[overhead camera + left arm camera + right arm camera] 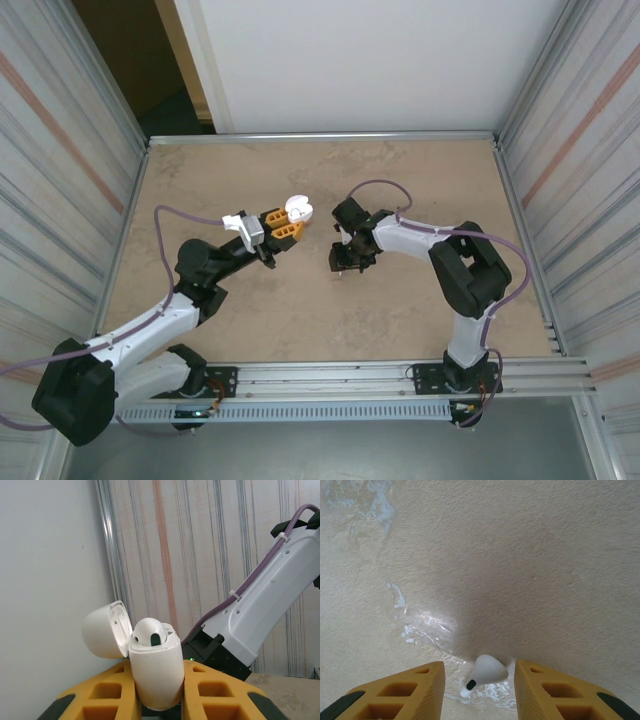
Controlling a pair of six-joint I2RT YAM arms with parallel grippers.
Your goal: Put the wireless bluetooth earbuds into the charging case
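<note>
Here a white earbud lies loose within the right hand.

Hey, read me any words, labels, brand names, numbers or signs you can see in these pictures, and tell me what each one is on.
There are none: no view shows a word, label, brand, number or sign.
Open charging case: plain white, no print.
Earbud lying on the table: plain white, no marking.
Right arm's white shell: blank.
</note>
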